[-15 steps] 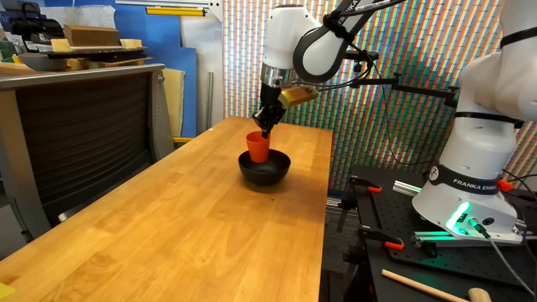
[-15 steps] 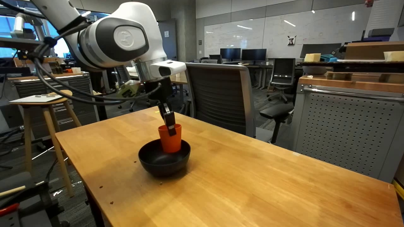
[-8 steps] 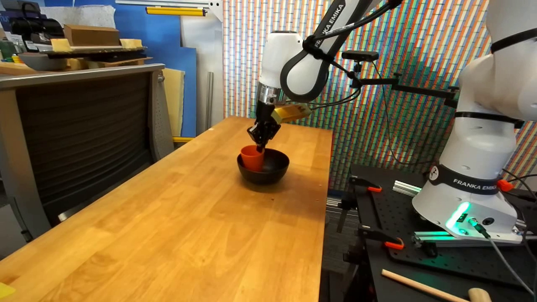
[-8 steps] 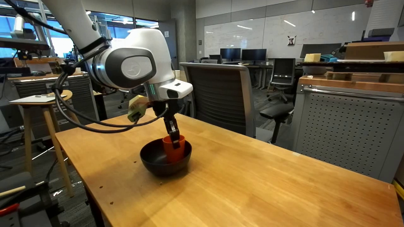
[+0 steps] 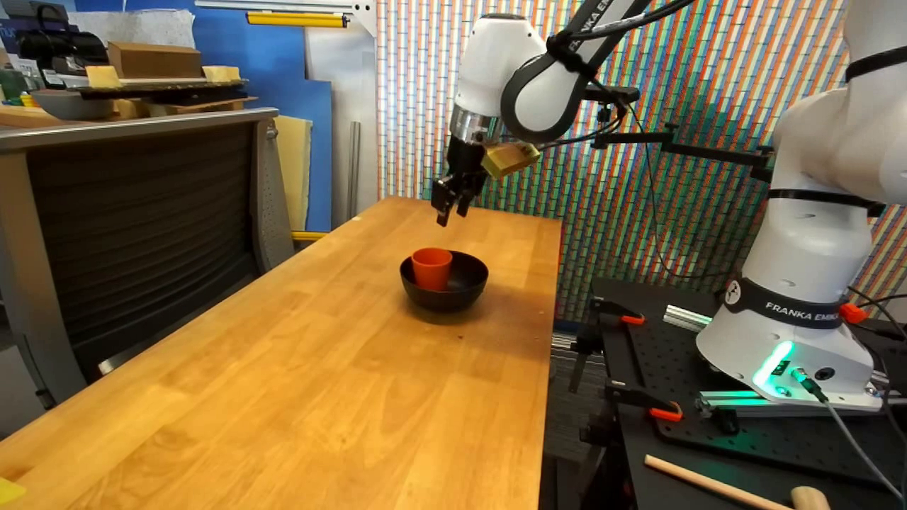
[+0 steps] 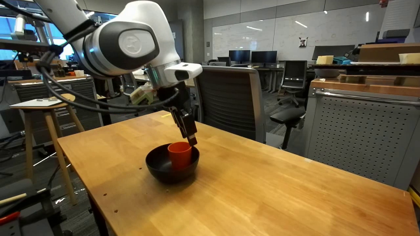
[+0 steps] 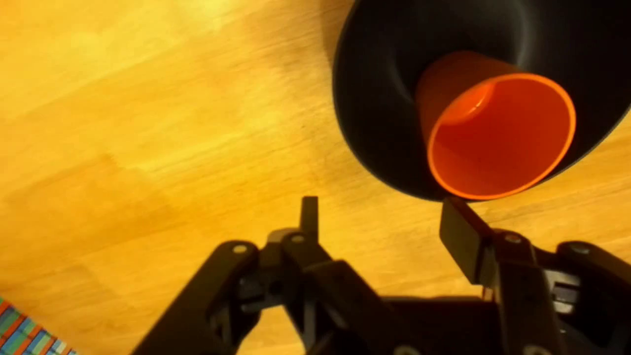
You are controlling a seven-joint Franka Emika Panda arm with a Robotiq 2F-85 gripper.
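As the hand (image 7: 380, 221) is spread apart and empty, and the orange cup (image 5: 431, 271) stands inside the black bowl (image 5: 450, 300), it seems best to rise gently without brushing the cup's rim.

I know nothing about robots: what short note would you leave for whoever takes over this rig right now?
Gripper: open, holding nothing, apart from the orange cup.
Things: the orange cup stands mouth up inside the black bowl, which sits on the wooden table.
Done: the cup is in the bowl, free of the gripper.
Left: perhaps only taking the gripper farther clear.
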